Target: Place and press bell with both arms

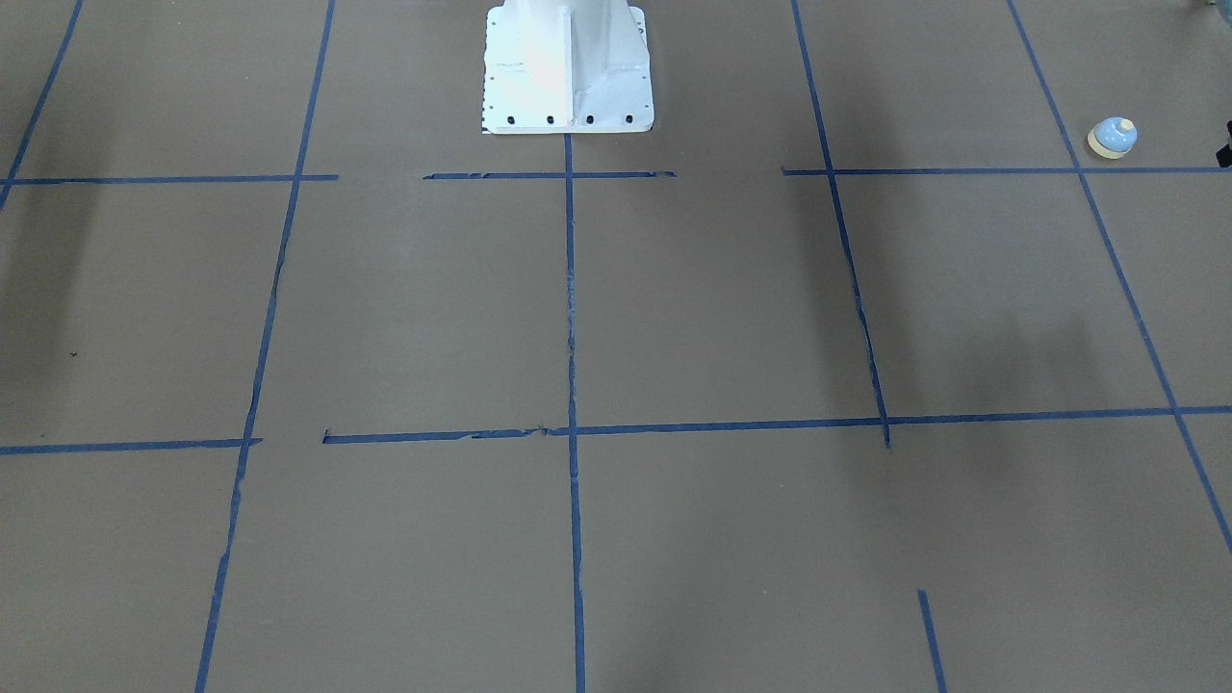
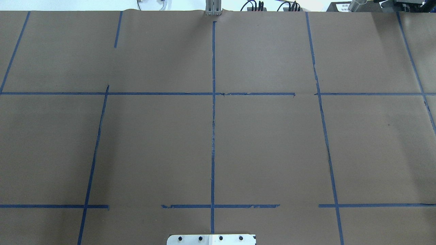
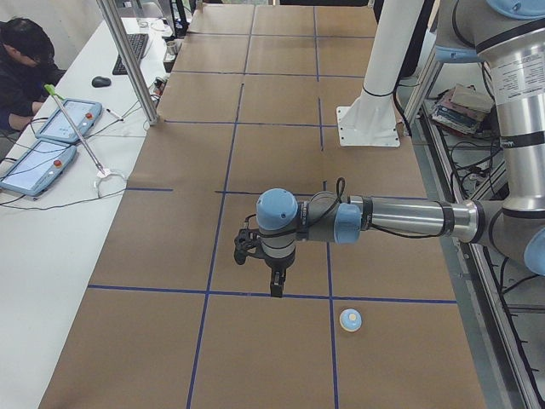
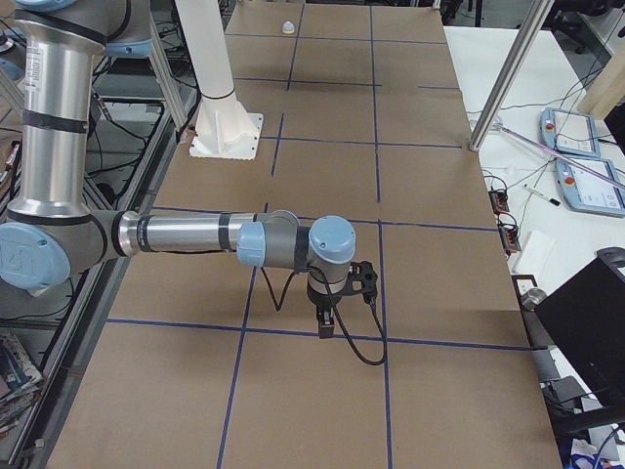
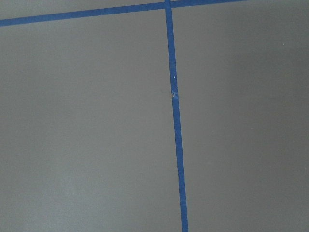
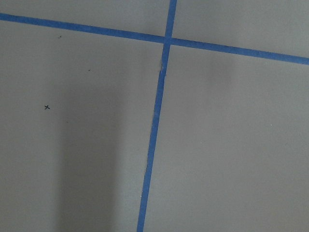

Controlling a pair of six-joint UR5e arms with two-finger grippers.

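1. While the left gripper (image 3: pixel 277 285) is held pointing down above a line of blue tape (image 2: pixel 213 136) toward the bench's left end, it cannot be told from the side view whether its fingers are parted or closed; nothing is seen between them.
2. The left arm (image 3: pixel 400 217) is stretched level from the robot's edge of the bench out over the brown paper (image 2: pixel 272 153).
3. The bell (image 3: pixel 351 319) is seen upright on the paper near that gripper but apart from it, closer to the left end of the bench and to the robot's edge; it is touched by nothing.
4. The right gripper (image 4: pixel 327 327) is likewise held pointing down above a tape line toward the bench's right end, and its state cannot be told either.
5. The right arm (image 4: pixel 186 234) is extended level from the robot's edge, well apart from the bell, which is seen small at the far end in that view.
6. Only paper and crossing tape are shown by both wrist cameras.
7. A white pedestal (image 1: pixel 568 67) is bolted at the middle of the robot's edge.
8. Beyond the opposite edge, an operator (image 3: pixel 21 64) is seated at a side bench (image 3: pixel 43 247), on which two tablets (image 3: pixel 70 119) are laid.
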